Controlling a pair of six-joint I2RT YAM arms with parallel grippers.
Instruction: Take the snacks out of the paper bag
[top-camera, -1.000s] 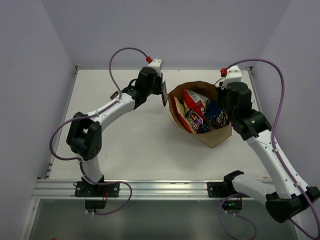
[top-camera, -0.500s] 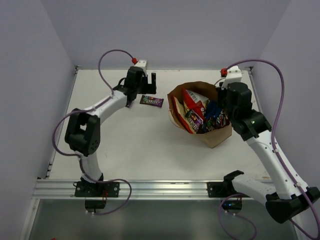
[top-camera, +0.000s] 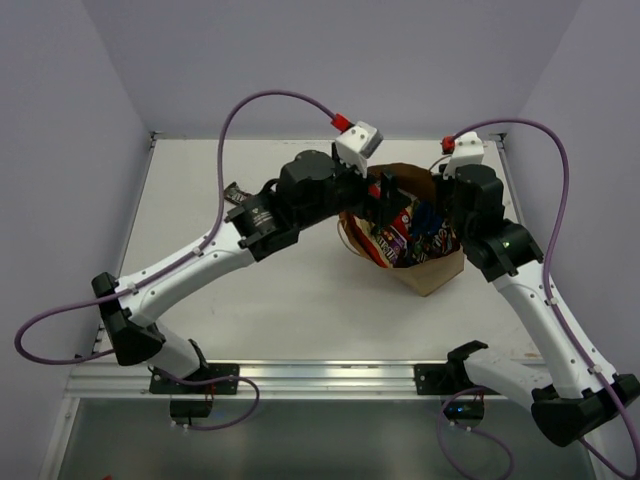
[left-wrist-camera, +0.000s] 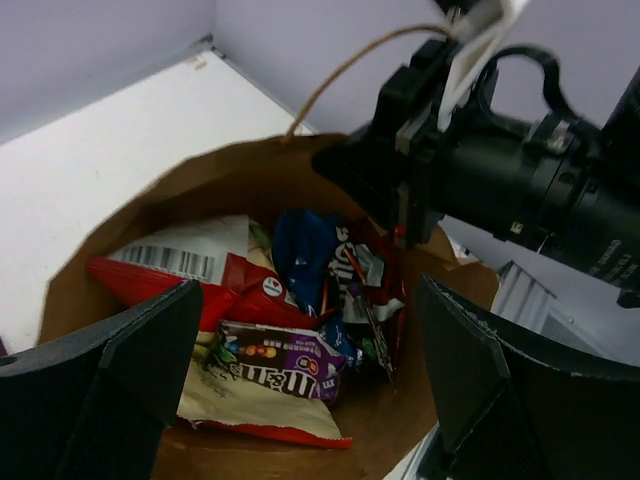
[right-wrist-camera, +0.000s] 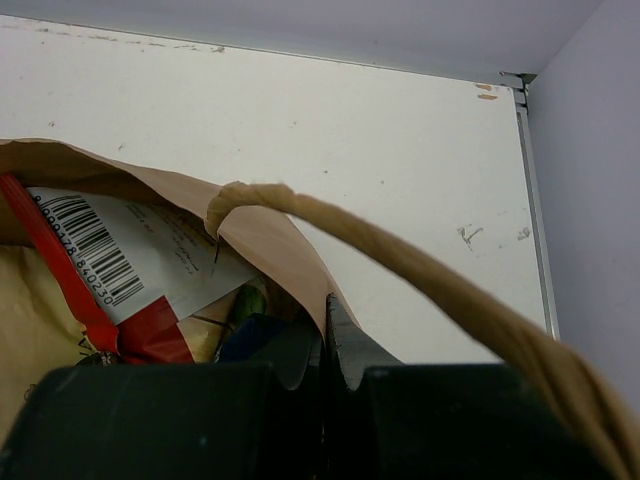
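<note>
The paper bag (top-camera: 432, 270) stands open at the right of the table, its brown inner wall (left-wrist-camera: 230, 180) showing in the left wrist view. The snacks lie inside: a purple M&M's packet (left-wrist-camera: 285, 365), a red chip bag (left-wrist-camera: 200, 290), a blue packet (left-wrist-camera: 305, 250) and a cream-and-orange bag (left-wrist-camera: 250, 420). My left gripper (top-camera: 386, 205) hovers over the bag's mouth, open and empty (left-wrist-camera: 300, 400). My right gripper (top-camera: 444, 192) is shut on the bag's far rim (right-wrist-camera: 327, 320), under the twisted handle (right-wrist-camera: 450, 290). A white-and-red bag with a barcode (right-wrist-camera: 110, 250) lies just inside.
The white table (top-camera: 200, 180) is walled at the back and on both sides. An aluminium rail (top-camera: 300, 378) runs along its near edge. The left arm (top-camera: 220, 260) stretches diagonally across the table's middle, with its purple cable (top-camera: 262, 98) arching above.
My left gripper opened and let a purple candy bar fall on the table left of the bag. It then swung right over the bag's mouth. The right gripper kept its hold.
</note>
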